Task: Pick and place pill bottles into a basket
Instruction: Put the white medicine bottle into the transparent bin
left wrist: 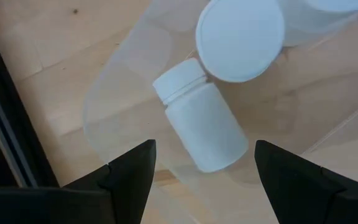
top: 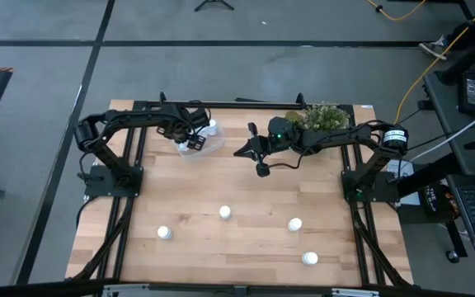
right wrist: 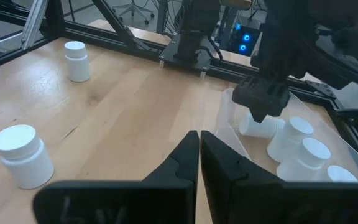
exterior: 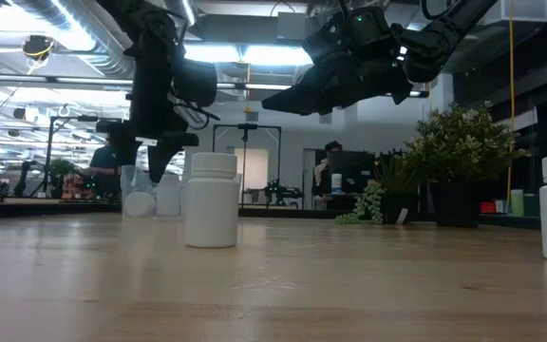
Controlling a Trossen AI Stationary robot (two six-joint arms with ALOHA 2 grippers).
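The clear basket [top: 213, 147] stands at the table's far side, left of centre. One white pill bottle [left wrist: 204, 124] lies on its side inside, next to upright bottles [left wrist: 240, 37]. My left gripper [top: 193, 137] hangs open just above the lying bottle, with a finger on either side and touching nothing; the right wrist view shows it too [right wrist: 263, 106]. My right gripper [top: 252, 153] is shut and empty, raised to the right of the basket. Several more bottles stand upright on the near half of the table [top: 225, 212], [top: 164, 233], [top: 294, 223].
A green bushy plant [top: 324, 116] stands at the far right, behind my right arm. A further bottle [top: 309, 258] stands near the front edge. The black frame rail [top: 246, 104] runs along the far edge, close behind the basket.
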